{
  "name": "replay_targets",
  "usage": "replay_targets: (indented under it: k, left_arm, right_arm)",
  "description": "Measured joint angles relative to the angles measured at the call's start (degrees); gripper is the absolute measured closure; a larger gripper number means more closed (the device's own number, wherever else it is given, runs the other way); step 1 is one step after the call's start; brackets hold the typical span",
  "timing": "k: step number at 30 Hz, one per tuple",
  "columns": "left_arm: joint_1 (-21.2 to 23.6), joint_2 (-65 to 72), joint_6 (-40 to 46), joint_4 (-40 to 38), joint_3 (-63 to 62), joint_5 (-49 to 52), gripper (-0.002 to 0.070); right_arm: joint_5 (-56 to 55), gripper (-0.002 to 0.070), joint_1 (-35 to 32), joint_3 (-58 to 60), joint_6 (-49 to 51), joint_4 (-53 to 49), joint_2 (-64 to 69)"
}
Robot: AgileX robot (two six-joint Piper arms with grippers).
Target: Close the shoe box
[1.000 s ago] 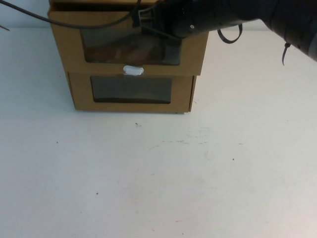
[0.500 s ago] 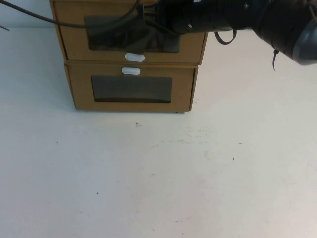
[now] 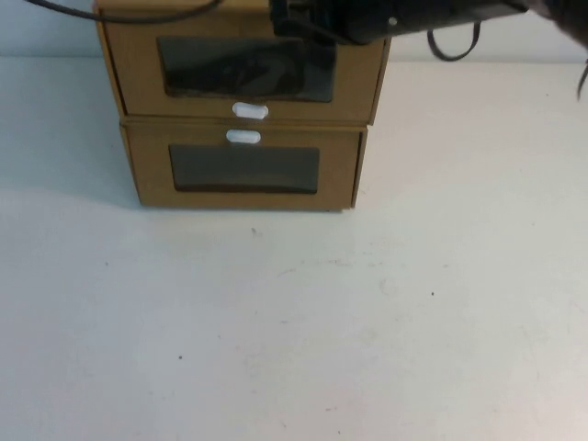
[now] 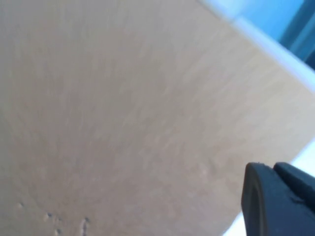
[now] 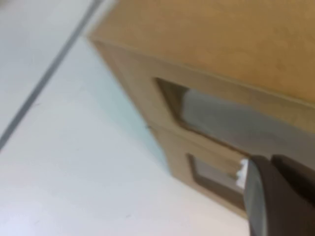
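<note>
A bare test bench in a lab-like room: a plain white, lightly scuffed tabletop (image 3: pixel 303 322) carries only two stacked brown cardboard drawer boxes (image 3: pixel 243 115) at its far edge, before a pale blue wall (image 3: pixel 46 28).

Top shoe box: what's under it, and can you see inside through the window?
The top shoe box sits on a similar lower box. Its window is dark, so the contents are hidden. The right gripper is at its upper front edge; the left gripper is against cardboard.

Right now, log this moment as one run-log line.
shoe box: drawer in, atop lower box | right gripper: at its top front | left gripper: over cardboard
</note>
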Motion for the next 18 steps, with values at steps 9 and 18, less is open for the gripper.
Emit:
replay_targets:
  k: [9,18]
  left_arm:
    - [0.17,-11.72,-1.68,6.03,2.69,0.34,0.0677]
    - [0.1,-33.92,0.52,7.64,30.0,-2.81,0.0677]
  right_arm:
    - [16.26,0.0689,-0.05,0.96,0.62,-1.98,-12.09]
    - [16.73,0.0689,-0.05,25.21,8.16,-13.71,-34.39]
